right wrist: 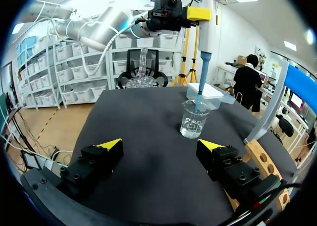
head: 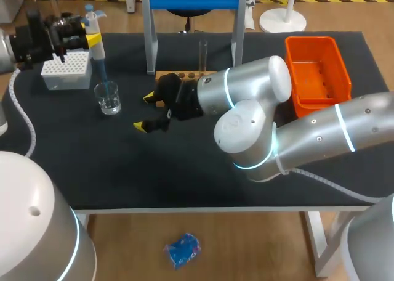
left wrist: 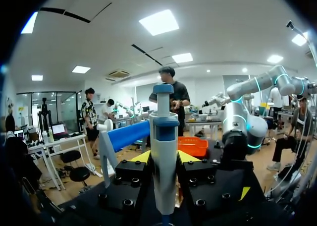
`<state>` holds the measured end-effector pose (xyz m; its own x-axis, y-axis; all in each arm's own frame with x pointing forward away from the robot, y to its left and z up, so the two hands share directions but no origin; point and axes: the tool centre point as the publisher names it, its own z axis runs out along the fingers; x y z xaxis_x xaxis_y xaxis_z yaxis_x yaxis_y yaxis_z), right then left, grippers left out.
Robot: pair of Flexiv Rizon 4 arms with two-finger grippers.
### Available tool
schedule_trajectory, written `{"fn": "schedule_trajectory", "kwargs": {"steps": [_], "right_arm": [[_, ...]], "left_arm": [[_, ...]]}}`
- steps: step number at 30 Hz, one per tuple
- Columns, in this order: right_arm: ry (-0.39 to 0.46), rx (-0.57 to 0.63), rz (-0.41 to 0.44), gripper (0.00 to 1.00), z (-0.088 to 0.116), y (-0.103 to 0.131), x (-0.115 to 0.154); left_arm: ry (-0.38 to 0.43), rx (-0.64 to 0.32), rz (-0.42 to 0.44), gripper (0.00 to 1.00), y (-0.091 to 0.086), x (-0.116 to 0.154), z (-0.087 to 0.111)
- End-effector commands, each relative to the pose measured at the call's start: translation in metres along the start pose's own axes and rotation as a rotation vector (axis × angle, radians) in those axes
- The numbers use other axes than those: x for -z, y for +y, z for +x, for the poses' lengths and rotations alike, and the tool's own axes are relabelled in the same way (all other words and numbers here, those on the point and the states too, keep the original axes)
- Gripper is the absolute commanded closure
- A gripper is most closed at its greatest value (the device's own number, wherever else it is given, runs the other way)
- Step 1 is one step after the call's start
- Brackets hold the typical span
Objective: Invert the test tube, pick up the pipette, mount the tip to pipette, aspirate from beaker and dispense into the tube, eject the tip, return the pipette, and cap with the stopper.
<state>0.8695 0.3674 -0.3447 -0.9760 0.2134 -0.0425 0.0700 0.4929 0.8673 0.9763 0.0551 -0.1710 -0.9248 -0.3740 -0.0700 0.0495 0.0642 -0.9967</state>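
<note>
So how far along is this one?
Looks done: test tube stands upright in the rack; pipette is in the left gripper with its tip mounted. In hand: tip dipped into the beaker. Left: dispense, eject, return, cap. The right gripper is open, empty.

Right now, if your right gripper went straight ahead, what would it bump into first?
Probably the glass beaker, standing ahead of the open right gripper with the pipette tip dipped in it; bare table lies between.
</note>
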Motion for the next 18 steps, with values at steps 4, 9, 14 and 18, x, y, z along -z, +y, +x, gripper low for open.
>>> {"fn": "schedule_trajectory", "kwargs": {"steps": [4,9,14,18], "right_arm": [[-0.002,0.000,0.000,0.00,0.000,0.000,-0.001],[-0.002,0.000,0.000,0.00,0.000,0.000,-0.001],[-0.002,0.000,0.000,0.00,0.000,0.000,-0.001],[-0.002,0.000,0.000,0.00,0.000,0.000,-0.001]], "left_arm": [[-0.011,0.016,0.009,1.00,0.013,0.001,0.000],[-0.018,0.030,0.014,1.00,0.018,0.002,0.001],[-0.018,0.038,0.014,1.00,0.022,0.001,0.003],[-0.019,0.047,0.013,1.00,0.026,0.001,0.005]]}}
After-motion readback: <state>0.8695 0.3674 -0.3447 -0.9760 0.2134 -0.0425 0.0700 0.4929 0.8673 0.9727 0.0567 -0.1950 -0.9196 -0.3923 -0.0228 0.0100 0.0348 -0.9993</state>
